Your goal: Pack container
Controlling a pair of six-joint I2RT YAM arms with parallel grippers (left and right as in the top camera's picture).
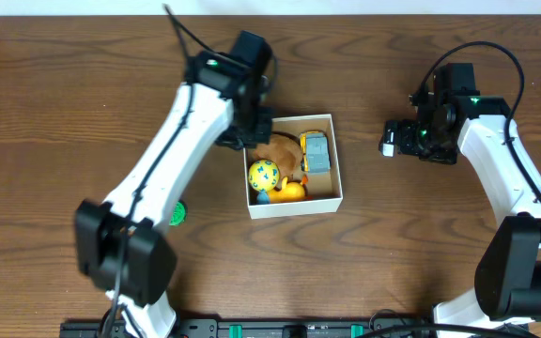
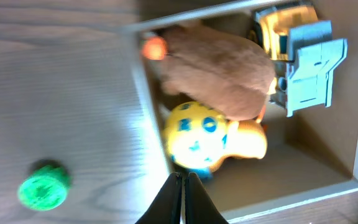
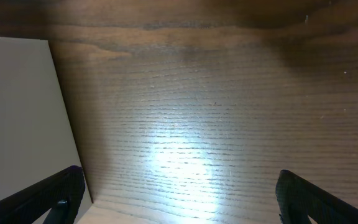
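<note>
1. Across the wooden tabletop (image 1: 64, 75), two white arms are working. The left arm (image 1: 172, 155) is reaching diagonally to the packing spot, while the right arm (image 1: 505, 164) is standing off to the side, apparently to keep the approach free.
2. Near the tabletop's middle, the container (image 1: 294, 205) is sitting open side up, its thin white walls keeping the toys together.
3. Over the container's left wall, the left hand (image 2: 182, 178) is hovering with its fingers pressed together and nothing between them. It looks more ready to nudge than to grasp.
4. Well apart from the box, the right hand (image 3: 179, 194) is hanging low over bare wood, fingers spread wide and holding nothing.
5. Inside the box, a brown plush toy (image 2: 219, 71) is taking up the far-left corner and leaning against a grey-blue truck (image 2: 303, 62).
6. Just below the plush toy, a yellow ball with blue spots (image 2: 197, 134) is resting against the left wall, touching an orange-yellow toy (image 2: 247, 143).
7. Outside the box, a small green disc (image 2: 42, 186) is lying alone on the wood, seemingly the last piece waiting to be packed.
</note>
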